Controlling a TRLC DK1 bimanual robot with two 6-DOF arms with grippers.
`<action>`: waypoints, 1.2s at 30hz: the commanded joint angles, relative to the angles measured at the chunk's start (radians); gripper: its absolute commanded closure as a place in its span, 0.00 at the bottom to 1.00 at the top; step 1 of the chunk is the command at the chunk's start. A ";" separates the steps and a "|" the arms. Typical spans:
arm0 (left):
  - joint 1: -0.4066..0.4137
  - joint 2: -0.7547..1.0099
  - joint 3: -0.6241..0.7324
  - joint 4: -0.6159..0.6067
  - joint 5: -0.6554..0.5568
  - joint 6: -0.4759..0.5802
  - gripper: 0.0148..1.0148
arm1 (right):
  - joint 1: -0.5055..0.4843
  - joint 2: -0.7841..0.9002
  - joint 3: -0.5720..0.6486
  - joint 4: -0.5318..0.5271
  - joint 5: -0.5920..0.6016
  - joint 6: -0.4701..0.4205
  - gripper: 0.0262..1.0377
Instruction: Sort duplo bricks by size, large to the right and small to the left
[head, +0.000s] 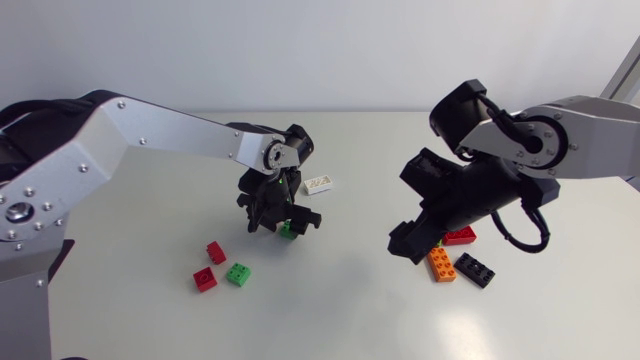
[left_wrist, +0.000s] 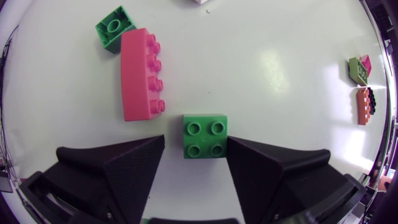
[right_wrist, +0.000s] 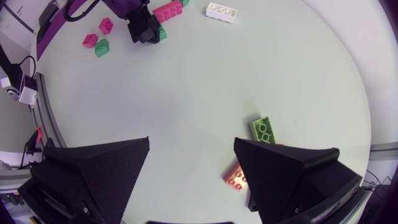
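Observation:
My left gripper (left_wrist: 196, 142) is down at the table with a small green four-stud brick (left_wrist: 205, 135) between its fingers. One finger touches the brick; a thin gap shows at the other, so the gripper is open. Just ahead lie a long pink brick (left_wrist: 138, 76) and a small green brick upside down. From above, the left gripper (head: 280, 213) covers most of this, with only the green brick (head: 287, 231) peeking out. My right gripper (right_wrist: 191, 146) hangs open and empty above the table, over a lime brick (right_wrist: 264, 129) and an orange brick (right_wrist: 235, 177).
A white brick (head: 319, 184) lies behind the left gripper. Two small red bricks (head: 216, 252) (head: 205, 279) and a small green one (head: 238, 274) lie at the front left. Red (head: 460, 236), orange (head: 441, 264) and black (head: 474, 269) bricks lie under my right arm.

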 joint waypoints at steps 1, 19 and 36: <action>0.000 0.016 0.023 -0.011 0.010 -0.005 0.72 | -0.006 0.020 -0.032 0.002 0.001 0.022 0.06; 0.069 -0.186 -0.182 0.010 0.010 0.070 0.75 | 0.007 0.023 -0.040 0.019 -0.001 0.022 0.06; 0.206 -0.304 -0.400 0.010 0.010 0.231 0.74 | 0.077 0.044 -0.017 0.031 -0.001 0.062 0.06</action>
